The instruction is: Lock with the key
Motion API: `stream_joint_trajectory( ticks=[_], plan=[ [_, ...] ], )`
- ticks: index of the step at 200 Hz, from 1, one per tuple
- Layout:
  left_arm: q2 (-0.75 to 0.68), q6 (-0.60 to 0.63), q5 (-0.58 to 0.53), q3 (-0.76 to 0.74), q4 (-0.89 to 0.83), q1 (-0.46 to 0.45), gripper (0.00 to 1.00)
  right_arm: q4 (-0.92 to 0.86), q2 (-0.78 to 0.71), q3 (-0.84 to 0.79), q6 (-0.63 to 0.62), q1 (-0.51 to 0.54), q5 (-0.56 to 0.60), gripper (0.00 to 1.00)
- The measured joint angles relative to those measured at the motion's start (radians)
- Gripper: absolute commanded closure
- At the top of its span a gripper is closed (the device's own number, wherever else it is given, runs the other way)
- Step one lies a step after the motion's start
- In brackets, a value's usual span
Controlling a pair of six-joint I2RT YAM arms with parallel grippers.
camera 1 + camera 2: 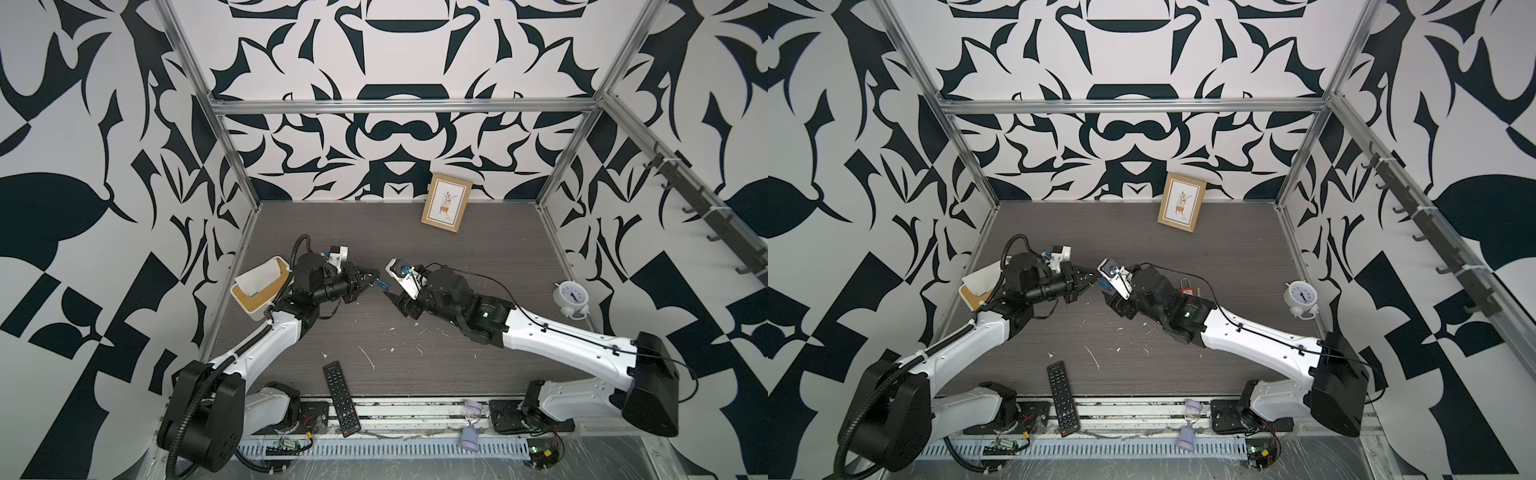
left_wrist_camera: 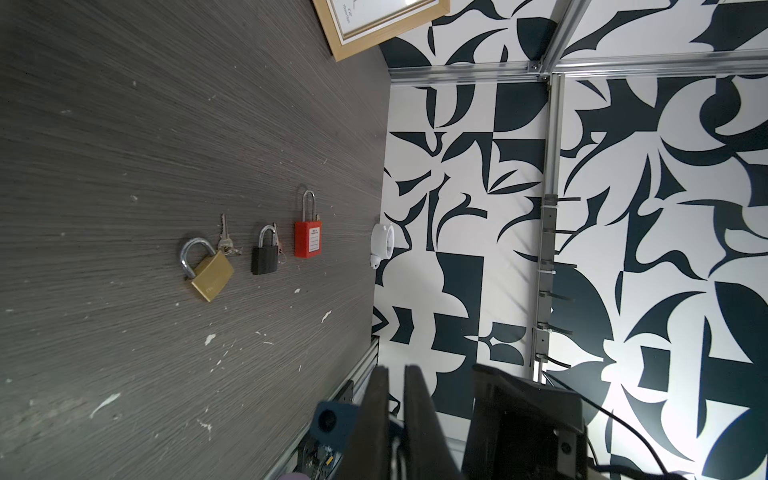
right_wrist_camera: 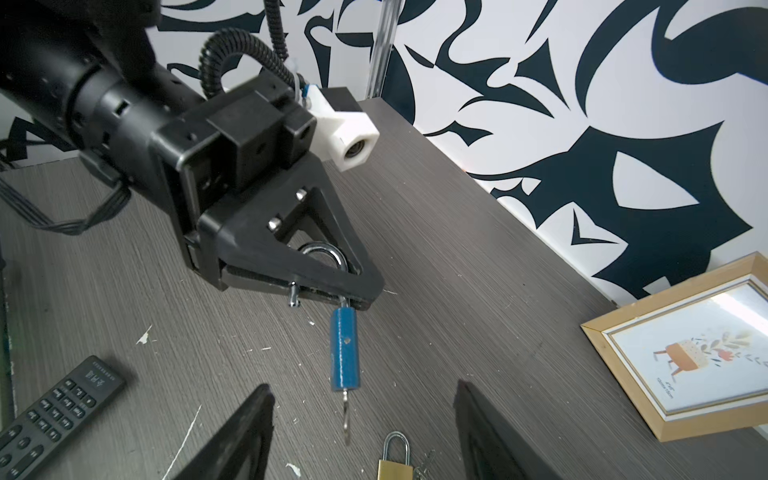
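We are clenching the L hand (image 3: pixel 357 297) on the shackle of the blue padlock (image 3: pixel 344 353), holding its body out above the table (image 3: pixel 457 270) w/ the key (image 3: pixel 346 419) hanging from the keyway. The R hand (image 3: pixel 363 395) is hovering released, facing the key, presumably to turn it.

Both top views looked down from high over my near edge, facing the back wall (image 1: pixel 399 137), and took in the whole table (image 1: pixel 478 249) in nearly equal pictures. My left wrist camera, rolled sideways just behind my left gripper (image 2: pixel 397 382), faced across the table to the right wall (image 2: pixel 457 166), catching a row of padlocks (image 2: pixel 264 259) and the clock (image 2: pixel 381 245) from afar. My right wrist camera looked close past my right gripper (image 3: pixel 363 388) at my left gripper and its blue padlock (image 3: pixel 344 353). The picture frame (image 3: pixel 685 357) showed in all views.
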Motion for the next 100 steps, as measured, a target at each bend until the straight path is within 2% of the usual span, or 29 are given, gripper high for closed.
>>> stream_joint_trajectory(
  ticks=[72,87,100],
  plan=[
    [-0.013,-0.028,0.001,0.000,0.004,0.000,1.00,0.026,0.084,0.011,0.031,-0.029,-0.092,0.43],
    [-0.014,-0.034,0.003,0.000,0.015,0.000,1.00,0.026,0.089,0.011,0.039,-0.037,-0.105,0.51],
    [-0.014,-0.042,0.005,0.000,0.020,0.000,1.00,0.030,0.089,0.011,0.052,-0.045,-0.116,0.52]
  ],
)
